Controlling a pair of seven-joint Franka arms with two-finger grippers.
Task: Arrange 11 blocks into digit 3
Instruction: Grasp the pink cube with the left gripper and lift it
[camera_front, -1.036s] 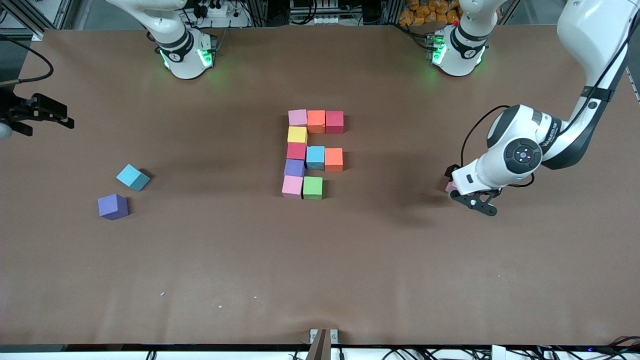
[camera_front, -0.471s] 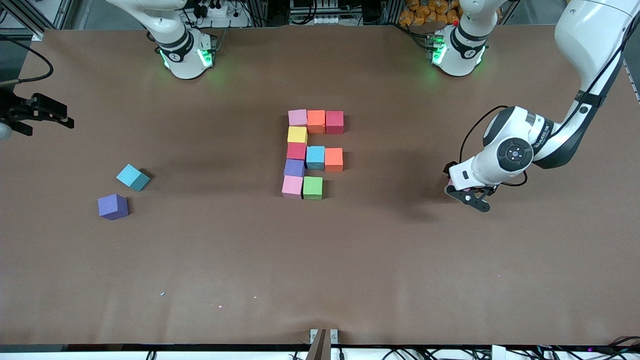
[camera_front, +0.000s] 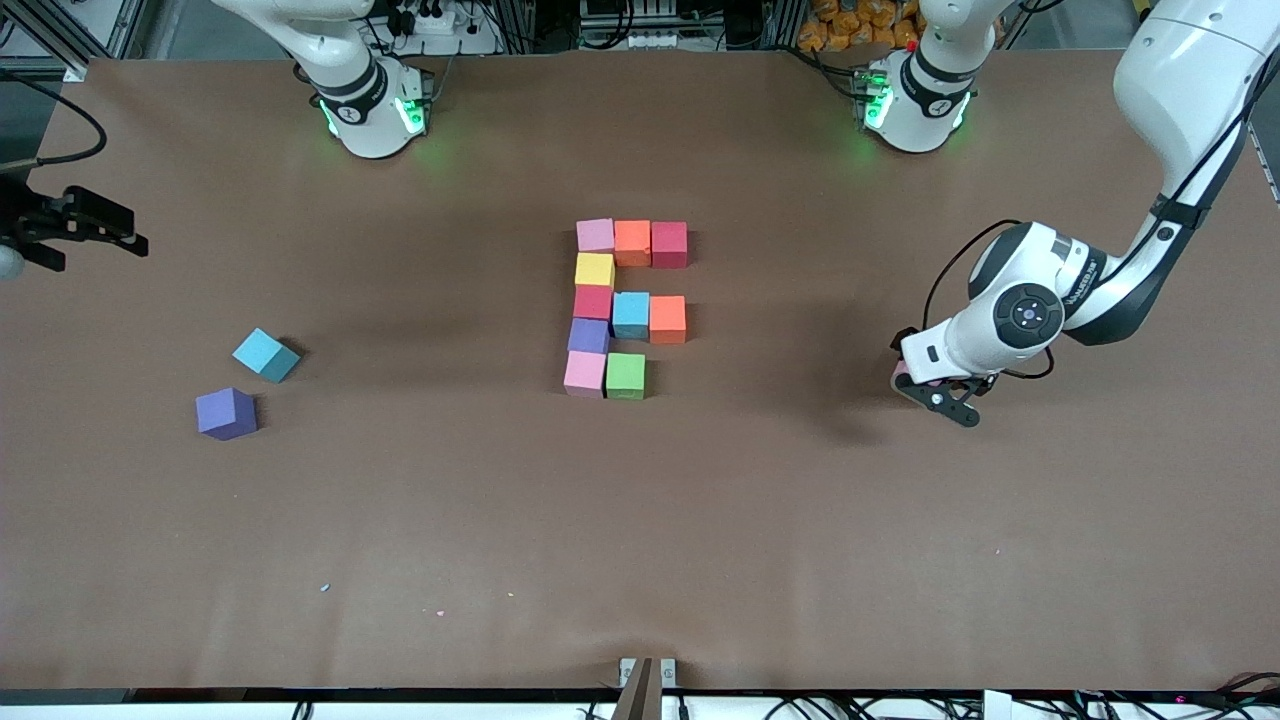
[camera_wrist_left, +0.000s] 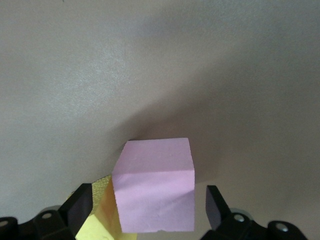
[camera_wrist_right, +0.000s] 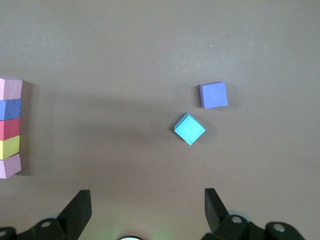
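Blocks (camera_front: 618, 308) stood in the middle of the worktop (camera_front: 640, 520) as an unfinished digit 3 (camera_front: 600, 300): ten cubes touching one another. Its spine ran pink, yellow, red, purple, pink toward the front camera. An orange and a red cube joined the farthest pink one, a light blue and an orange cube joined the spine's red one, and a green cube (camera_front: 626, 376) joined the nearest pink one.

My left tool (camera_front: 925, 388) was low at the left arm's end of the worktop, its fingers (camera_wrist_left: 216, 204) spread wide on either side of a loose pink block (camera_wrist_left: 155, 184) without pressing it. A yellow block (camera_wrist_left: 106, 215) lay just beside that pink one, partly hidden under it in the left wrist view.

My right tool (camera_wrist_right: 145, 205) waited, released, at the right arm's end of the worktop and held nothing. Its wrist camera looked down on a loose light blue block (camera_front: 265, 355) and a loose purple block (camera_front: 226, 413). Those two lay near each other, well apart from the figure, the purple one nearer the front camera.
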